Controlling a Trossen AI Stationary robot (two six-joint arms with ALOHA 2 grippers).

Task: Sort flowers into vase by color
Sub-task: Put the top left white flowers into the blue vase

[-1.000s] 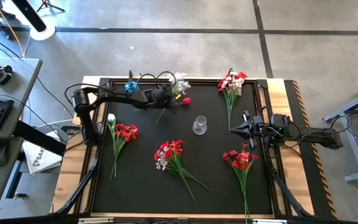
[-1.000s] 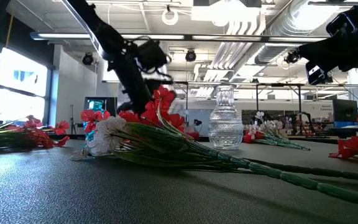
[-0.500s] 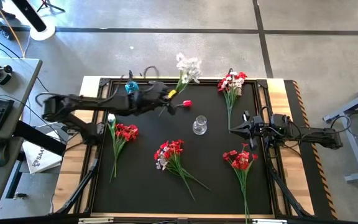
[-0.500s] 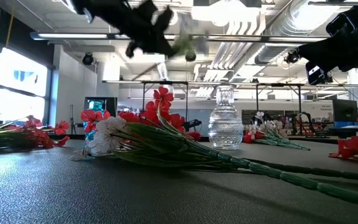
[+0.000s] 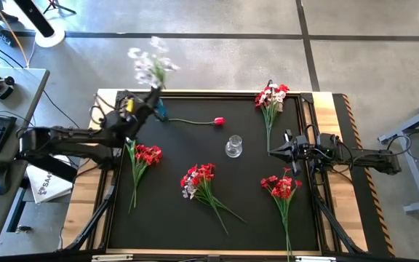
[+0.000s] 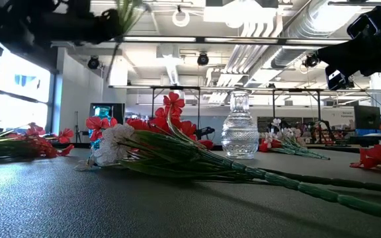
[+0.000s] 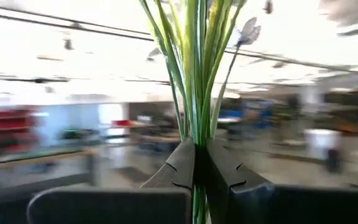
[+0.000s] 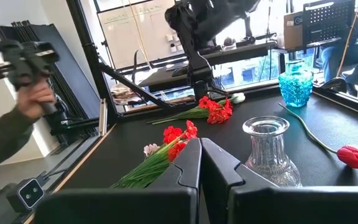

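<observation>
Our left gripper [image 5: 145,108] sits over the table's far-left corner, its fingers [image 7: 185,165] clamped on the green stems of a white-blossomed sprig [image 5: 150,64], whose flowers reach out past the table's far edge [image 5: 195,93] above the floor. In the left wrist view the stems rise straight up from between the closed fingers. A blue vase [image 5: 159,110] stands just beside this gripper, and a single red rose [image 5: 217,121] lies on the black mat with its stem running toward that vase. The clear glass vase [image 5: 233,146] stands upright near the mat's centre, apart from every flower. Around it lie four bunches: a mixed red-and-white one [image 5: 271,97] at the far right, a red one [image 5: 282,186] near the right edge, a mostly red one with a white bloom [image 5: 198,180] in front of the glass vase, and a red bunch with one white bud [image 5: 144,154] on the left. Our right gripper [image 5: 272,151] waits low over the right side of the mat, pointing toward the glass vase, its fingers [image 8: 188,168] pressed together on nothing. In the right wrist view a person's sleeve [image 8: 2,138] shows beyond the table.
</observation>
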